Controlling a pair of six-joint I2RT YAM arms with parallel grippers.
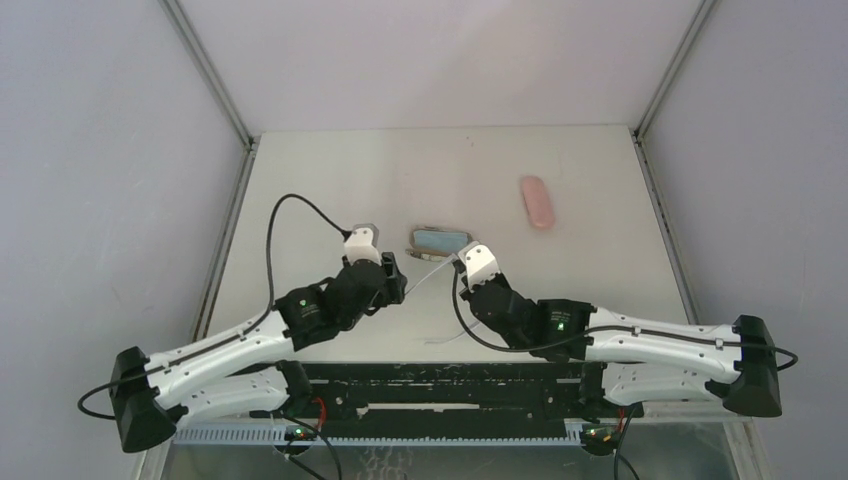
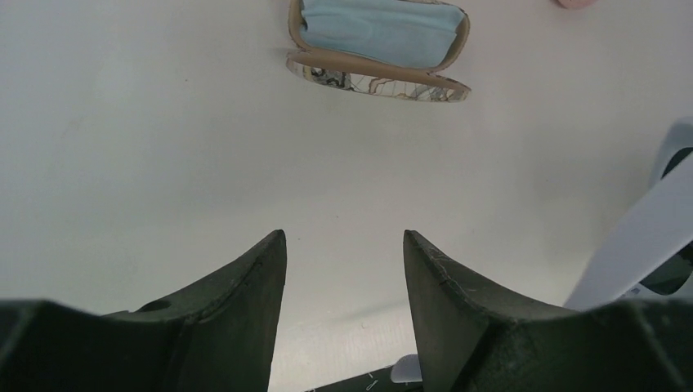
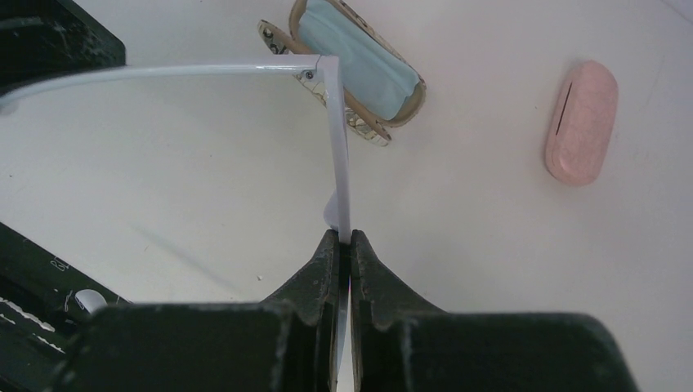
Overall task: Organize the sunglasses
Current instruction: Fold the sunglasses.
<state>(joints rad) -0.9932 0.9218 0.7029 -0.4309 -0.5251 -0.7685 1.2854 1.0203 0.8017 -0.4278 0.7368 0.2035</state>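
Right wrist view: we see the white-framed sunglasses (image 3: 337, 139) at frame centre, thin and pale, one arm reaching to the upper left, pinched edge-on by the right gripper (image 3: 345, 245). The left gripper (image 2: 343, 238) stands spread, empty. Beneath lies a white table (image 3: 204, 188); an open case (image 3: 365, 129) sits at upper centre, a pink case (image 3: 580, 122) at right, with grey walls (image 1: 100, 150) around.

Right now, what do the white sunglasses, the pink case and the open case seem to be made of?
White sunglasses: likely glossy plastic; the frame is smooth, thin, white.
Pink case: matte, perhaps silicone or plastic; dull surface with one slit.
Open case: stiff shell with marbled print and tan rim, material unclear; the light-blue cloth inside looks like soft fabric.
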